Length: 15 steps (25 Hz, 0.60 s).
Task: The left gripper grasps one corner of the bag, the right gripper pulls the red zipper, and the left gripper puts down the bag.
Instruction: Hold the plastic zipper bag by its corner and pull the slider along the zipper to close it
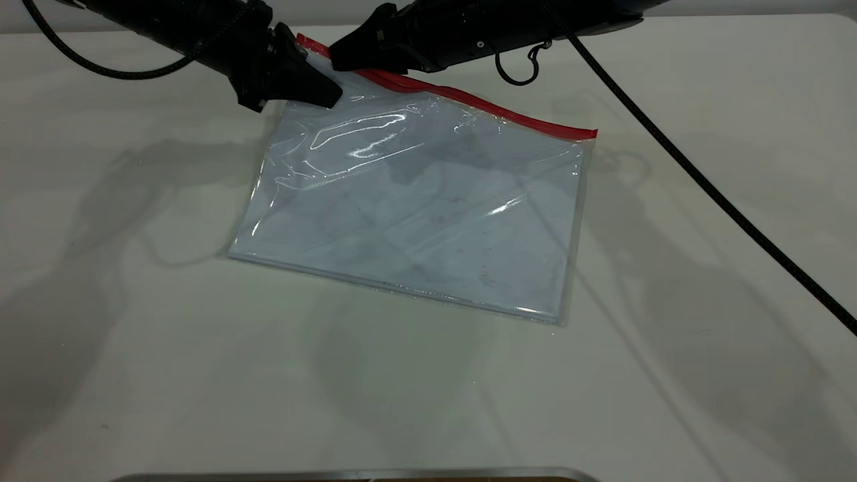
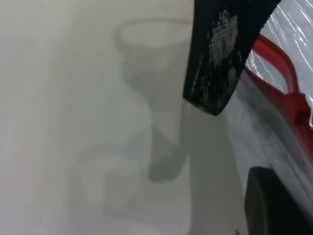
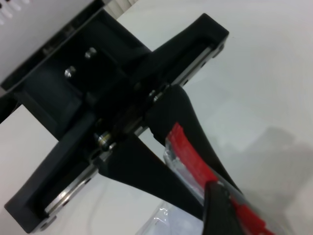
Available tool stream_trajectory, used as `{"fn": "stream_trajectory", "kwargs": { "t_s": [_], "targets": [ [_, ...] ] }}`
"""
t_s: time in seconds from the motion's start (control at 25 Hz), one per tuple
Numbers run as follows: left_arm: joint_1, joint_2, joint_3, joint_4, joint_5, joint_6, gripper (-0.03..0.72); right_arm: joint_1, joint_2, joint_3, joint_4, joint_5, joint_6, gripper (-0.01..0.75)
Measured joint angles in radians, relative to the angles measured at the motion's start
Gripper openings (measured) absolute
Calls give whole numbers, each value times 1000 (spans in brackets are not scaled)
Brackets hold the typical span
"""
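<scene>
The bag (image 1: 415, 207) lies on the pale surface (image 1: 134, 368), with its far left corner raised off it and its near edge resting flat; white sheets show through the clear, wrinkled plastic. The red zipper (image 1: 482, 106) runs along the bag's far long edge, from the lifted corner down to the right corner. The left claw (image 1: 311, 84), reaching in from the upper left of the exterior view, is clamped on that raised corner, its blunt wedge-shaped jaws closed over the plastic just below the red strip. The left wrist view shows one textured finger (image 2: 220, 54) of the open right claw by the bag, with the red zipper (image 2: 281, 73) running just beside. The right claw (image 1: 345, 57) comes in from the upper right and sits on the zipper right next to the left claw, nearly touching it; its tapered jaws are still open, closing around the red strip (the slider tab itself is hidden by the jaws, so I cannot tell whether it lies between them). In the right wrist view the left claw (image 3: 190, 161) grips the red-edged corner (image 3: 188, 152), and a dark fingertip (image 3: 220, 205) of the right claw lies on the strip. A black cable (image 1: 703, 181) trails from the right arm across the surface.
</scene>
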Motion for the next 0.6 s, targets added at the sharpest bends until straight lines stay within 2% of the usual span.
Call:
{"fn": "stream_trajectory", "kwargs": {
  "t_s": [0.24, 0.6],
  "targets": [
    [0, 0, 0, 3, -2, 0, 51, 0, 11, -1, 1, 16, -15, 376],
    [0, 0, 0, -11, 1, 1, 51, -11, 13, -1, 0, 52, -78, 49]
  ]
}}
